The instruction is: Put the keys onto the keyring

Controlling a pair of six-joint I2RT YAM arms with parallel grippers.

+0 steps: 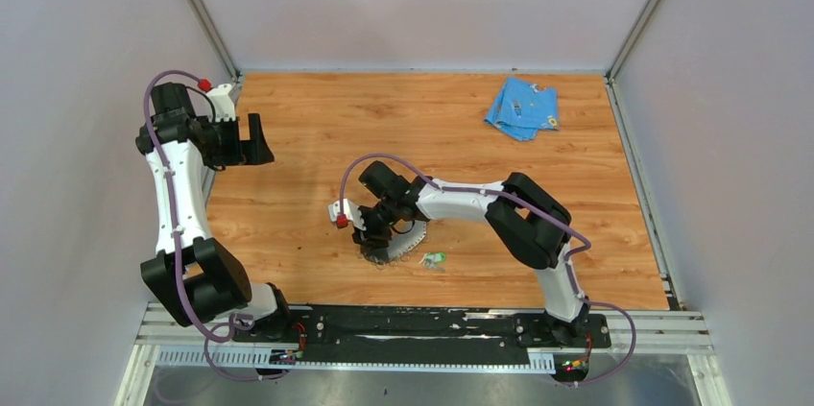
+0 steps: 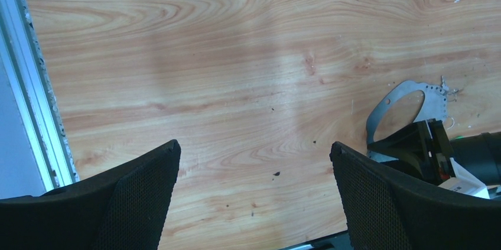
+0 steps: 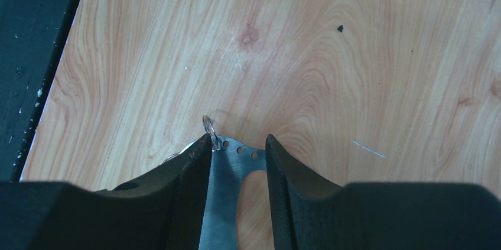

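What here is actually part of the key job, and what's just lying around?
Part of the job:
- the grey keyring, between the jaws of the right gripper
- the small keys lying beside it

Just lying about:
- the blue cloth in the far right corner

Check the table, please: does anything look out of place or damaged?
Nothing looks damaged or spilled. Only the cloth lies crumpled at the far right, away from the keyring and the keys.

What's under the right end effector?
Below the right end effector lies the keyring, a grey perforated band on the table, with a small wire ring at its edge. The fingers hide the rest of the loop.
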